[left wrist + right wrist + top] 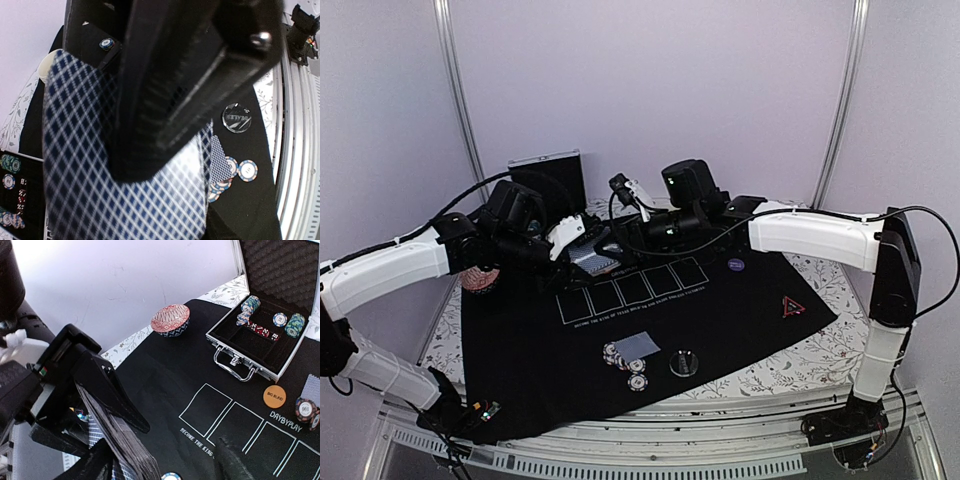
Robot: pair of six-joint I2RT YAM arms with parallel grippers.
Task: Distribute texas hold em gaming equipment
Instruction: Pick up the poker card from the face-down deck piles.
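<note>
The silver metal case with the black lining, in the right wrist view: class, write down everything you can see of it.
The silver metal case stands open on the black felt mat, its raised lid lined with black egg-crate foam. The shallow tray is black inside, edged in bright metal, with a curved handle and a latch on the front wall. Inside sit short stacks of striped poker chips and a row of red dice. Nothing else is seen touching it.
</note>
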